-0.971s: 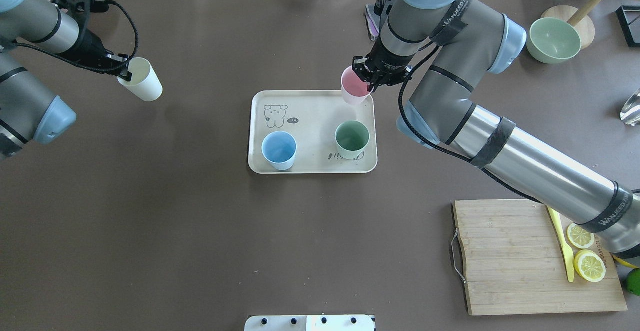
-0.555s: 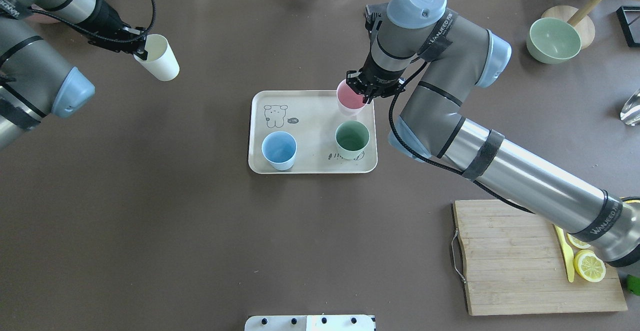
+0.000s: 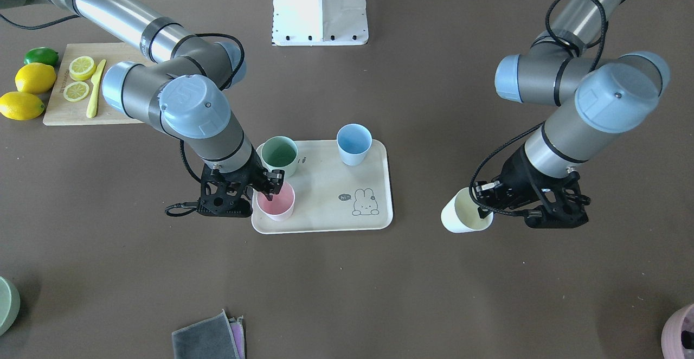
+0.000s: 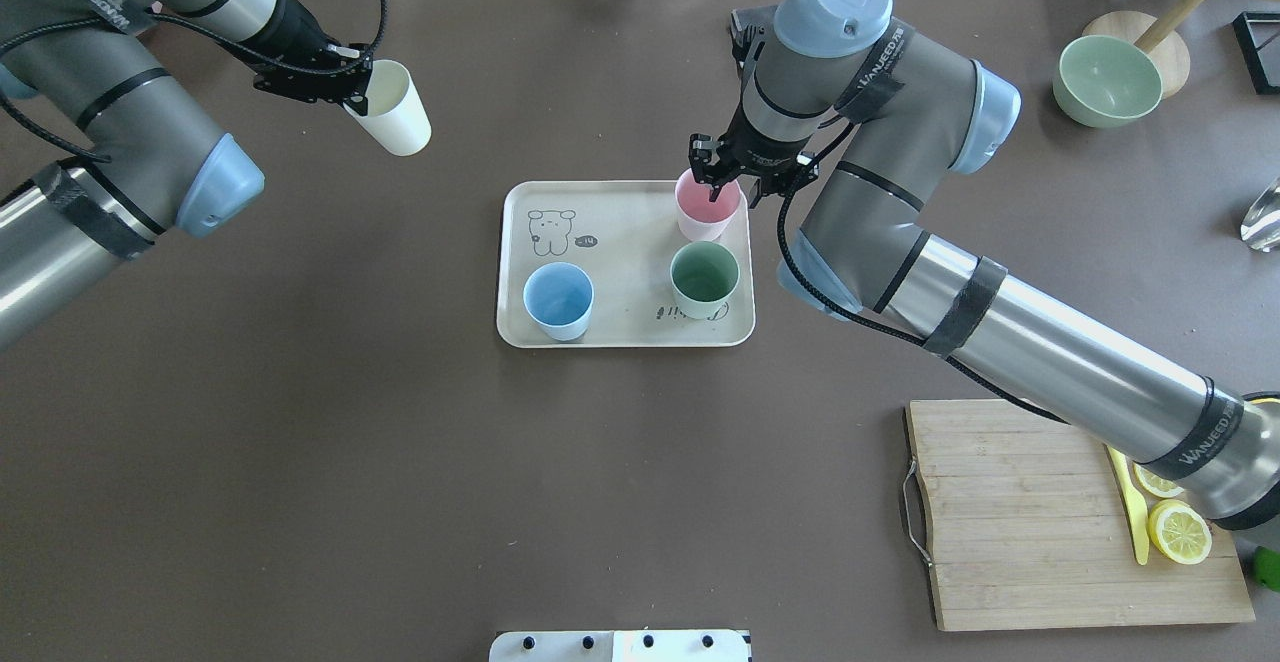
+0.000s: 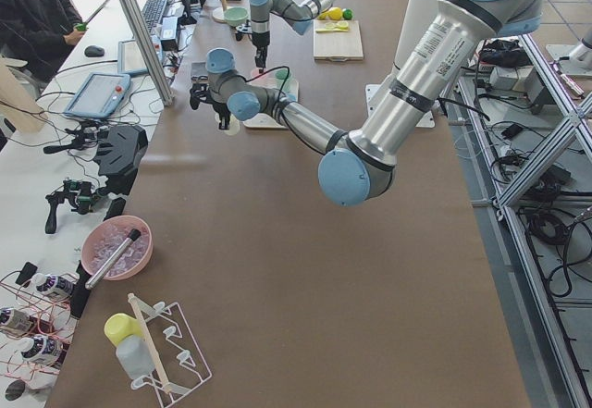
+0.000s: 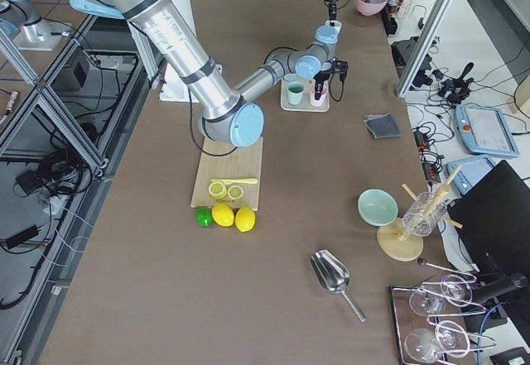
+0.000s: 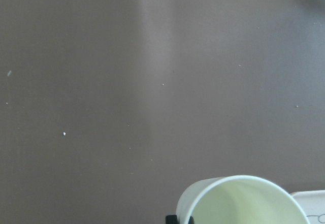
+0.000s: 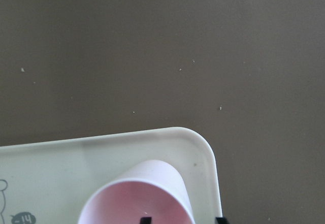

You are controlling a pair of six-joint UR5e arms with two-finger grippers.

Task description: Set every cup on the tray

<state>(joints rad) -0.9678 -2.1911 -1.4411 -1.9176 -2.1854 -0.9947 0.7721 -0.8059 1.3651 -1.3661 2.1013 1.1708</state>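
Note:
The beige tray point(image 4: 620, 242) lies mid-table and also shows in the front view point(image 3: 325, 196). The light blue cup point(image 4: 558, 300) and mint green cup point(image 4: 704, 279) stand upright on it. The pink cup point(image 4: 708, 206) stands in its far right corner and shows in the right wrist view point(image 8: 137, 198). My right gripper point(image 4: 728, 187) is open, one finger inside the pink rim and one outside. My left gripper point(image 4: 352, 92) is shut on the rim of the cream-white cup point(image 4: 398, 122) point(image 3: 461, 215). It holds the cup tilted above the table, left of the tray.
A wooden cutting board point(image 4: 1010, 512) with lemon slices and a yellow knife lies at the near right. A green bowl point(image 4: 1105, 80) sits at the far right. A folded cloth point(image 3: 209, 340) lies beyond the tray. The robot's white base point(image 4: 620, 645) is at the near edge.
My left arm has carried the cream-white cup right, closer to the tray. My right gripper has set the pink cup upright on the tray's far right corner and opened.

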